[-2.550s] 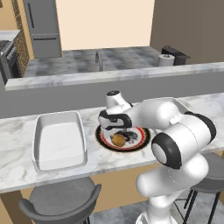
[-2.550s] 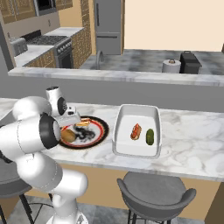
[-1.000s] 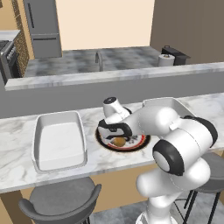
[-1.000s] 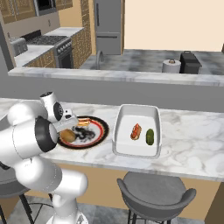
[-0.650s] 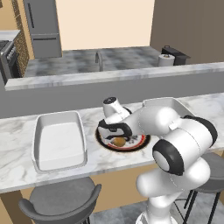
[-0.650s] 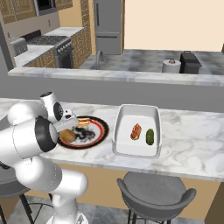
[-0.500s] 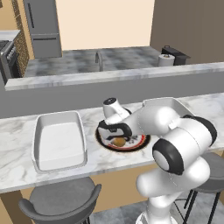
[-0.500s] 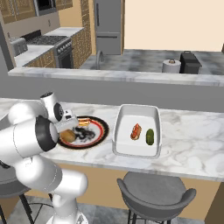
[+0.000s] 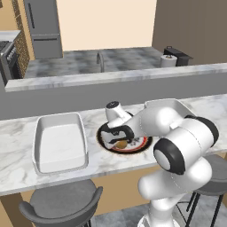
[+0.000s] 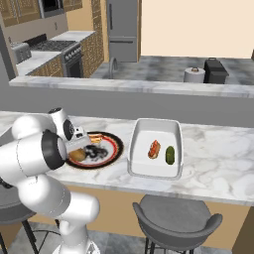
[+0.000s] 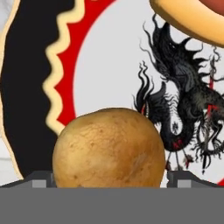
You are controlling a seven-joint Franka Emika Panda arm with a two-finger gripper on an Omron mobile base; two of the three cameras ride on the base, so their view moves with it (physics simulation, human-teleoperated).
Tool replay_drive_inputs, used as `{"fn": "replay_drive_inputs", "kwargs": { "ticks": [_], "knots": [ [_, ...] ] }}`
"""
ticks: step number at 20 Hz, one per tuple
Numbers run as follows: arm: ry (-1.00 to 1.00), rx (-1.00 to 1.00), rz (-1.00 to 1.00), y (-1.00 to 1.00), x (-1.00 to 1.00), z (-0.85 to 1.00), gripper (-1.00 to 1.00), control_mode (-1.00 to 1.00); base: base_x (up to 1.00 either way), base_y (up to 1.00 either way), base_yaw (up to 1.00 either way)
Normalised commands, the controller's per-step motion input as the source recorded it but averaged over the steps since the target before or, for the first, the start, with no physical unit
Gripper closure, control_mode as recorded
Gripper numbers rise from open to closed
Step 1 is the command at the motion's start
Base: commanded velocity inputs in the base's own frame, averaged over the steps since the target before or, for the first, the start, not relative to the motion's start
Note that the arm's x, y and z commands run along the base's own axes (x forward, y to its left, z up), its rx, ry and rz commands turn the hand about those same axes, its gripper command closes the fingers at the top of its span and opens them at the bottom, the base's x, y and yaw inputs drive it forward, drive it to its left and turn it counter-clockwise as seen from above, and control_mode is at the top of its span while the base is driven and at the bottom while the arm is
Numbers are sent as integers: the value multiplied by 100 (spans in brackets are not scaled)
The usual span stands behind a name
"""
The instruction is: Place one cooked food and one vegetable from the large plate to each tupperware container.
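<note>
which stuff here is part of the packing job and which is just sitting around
Part of the job:
large plate
potato between the open gripper fingers
hot dog on the plate
empty tupperware container
other tupperware container, already holding a hot dog and a green vegetable

Just lying about:
paper towel roll
stools

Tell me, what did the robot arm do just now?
The gripper came down onto the large plate, its open jaws straddling the potato; nothing gripped yet. The hot dog and green vegetable stayed in the tupperware container; the other one stayed empty.
</note>
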Motion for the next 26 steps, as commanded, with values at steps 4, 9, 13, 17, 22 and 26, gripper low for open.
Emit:
{"fn": "replay_drive_inputs", "kwargs": {
  "ticks": [4,9,13,17,22,26],
  "knots": [
    [0,0,0,0,0,0,-100,-100,0,0,0],
    [0,0,0,0,0,0,100,-100,0,0,0],
    [0,0,0,0,0,0,100,-100,0,0,0],
    [0,0,0,0,0,0,100,-100,0,0,0],
    [0,1,-5,0,0,16,100,-100,0,0,0],
    [0,17,-26,1,0,89,100,-100,0,0,0]
  ]
}}
